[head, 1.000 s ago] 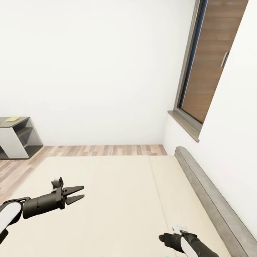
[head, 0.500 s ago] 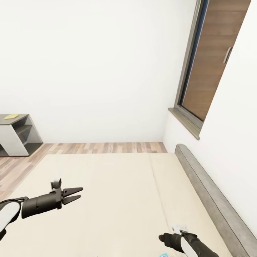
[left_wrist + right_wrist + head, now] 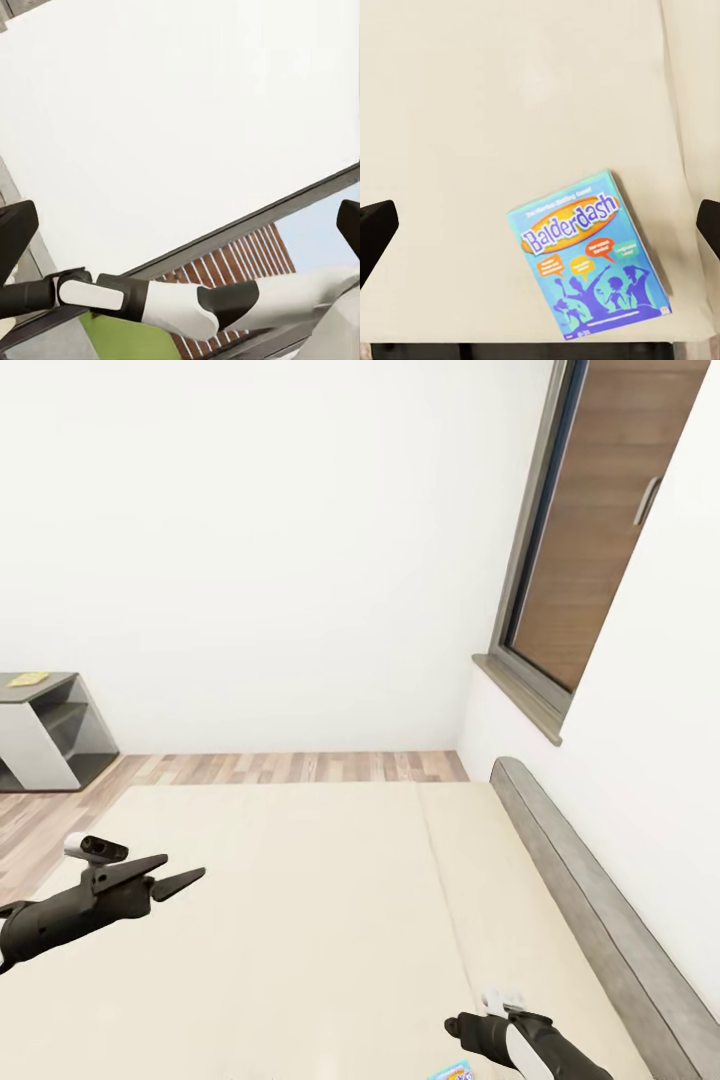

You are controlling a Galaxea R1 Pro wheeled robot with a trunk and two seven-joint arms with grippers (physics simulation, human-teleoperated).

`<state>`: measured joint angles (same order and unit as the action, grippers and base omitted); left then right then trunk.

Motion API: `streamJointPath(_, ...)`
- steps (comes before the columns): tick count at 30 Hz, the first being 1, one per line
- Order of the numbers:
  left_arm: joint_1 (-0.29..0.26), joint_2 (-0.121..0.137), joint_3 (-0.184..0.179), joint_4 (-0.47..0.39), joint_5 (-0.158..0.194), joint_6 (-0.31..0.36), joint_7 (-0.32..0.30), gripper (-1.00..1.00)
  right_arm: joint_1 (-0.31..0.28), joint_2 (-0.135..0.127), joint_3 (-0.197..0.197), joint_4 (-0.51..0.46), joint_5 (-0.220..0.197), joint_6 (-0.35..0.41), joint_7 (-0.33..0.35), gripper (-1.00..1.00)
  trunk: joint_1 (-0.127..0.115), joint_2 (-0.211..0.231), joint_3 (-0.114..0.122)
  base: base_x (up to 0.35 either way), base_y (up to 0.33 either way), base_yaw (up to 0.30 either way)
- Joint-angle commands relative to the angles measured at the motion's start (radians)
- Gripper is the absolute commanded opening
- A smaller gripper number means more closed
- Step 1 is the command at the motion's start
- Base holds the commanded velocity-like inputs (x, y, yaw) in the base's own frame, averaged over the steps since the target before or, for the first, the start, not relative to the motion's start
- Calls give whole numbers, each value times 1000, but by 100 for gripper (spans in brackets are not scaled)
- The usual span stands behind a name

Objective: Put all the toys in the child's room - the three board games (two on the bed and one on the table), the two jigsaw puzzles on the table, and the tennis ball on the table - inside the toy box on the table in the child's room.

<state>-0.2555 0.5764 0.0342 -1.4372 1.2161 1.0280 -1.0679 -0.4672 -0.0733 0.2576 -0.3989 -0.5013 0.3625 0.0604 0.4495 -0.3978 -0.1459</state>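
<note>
A small blue board game (image 3: 589, 259), its lid printed "Balderdash", lies flat on the beige mattress of the bed (image 3: 320, 920). My right gripper (image 3: 542, 229) hangs above it, open wide, with one dark fingertip at each side of the right wrist view. In the head view only a corner of that box (image 3: 450, 1072) shows at the bottom edge, beside my right wrist (image 3: 490, 1032). My left gripper (image 3: 185, 867) hovers open and holding nothing over the mattress's left part. In the left wrist view my right arm (image 3: 172, 304) shows against the white wall.
A grey headboard (image 3: 590, 900) runs along the bed's right side under a window (image 3: 590, 530). Wood-plank floor (image 3: 300, 767) lies beyond the bed. A low grey shelf unit (image 3: 45, 730) stands at far left with a flat yellow item (image 3: 28, 678) on top.
The head view has tilted down a little, bringing the blue box's corner into the bottom edge. My left arm has drawn back to the left and rolled, still open.
</note>
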Motion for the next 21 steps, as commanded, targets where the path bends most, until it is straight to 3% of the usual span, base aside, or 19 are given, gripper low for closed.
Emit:
streamJointPath(1, -1, 2, 5, 6, -11, 2, -7, 100, -1, -1, 4, -1, -1, 2, 1, 100, 1, -2, -4, 0, 0, 0)
streamJointPath(2, -2, 2, 12, 22, -42, -2, -13, 100, -1, 0, 4, -1, -1, -5, 1, 100, 1, -2, -5, 0, 0, 0)
streamJointPath(7, -4, 2, 28, 46, -125, -8, -27, 100, -1, 3, 5, -1, -2, -33, 1, 100, 1, -2, -14, 0, 0, 0)
streamJointPath(13, -5, 1, 39, 54, -159, -9, -29, 100, -1, 5, 5, -1, -2, -43, 1, 100, 1, -2, -23, 0, 0, 0)
streamJointPath(21, -5, -1, 41, 55, -168, -10, -26, 100, -1, 7, 5, -1, -3, -45, 0, 100, 1, -2, -37, 0, 0, 0)
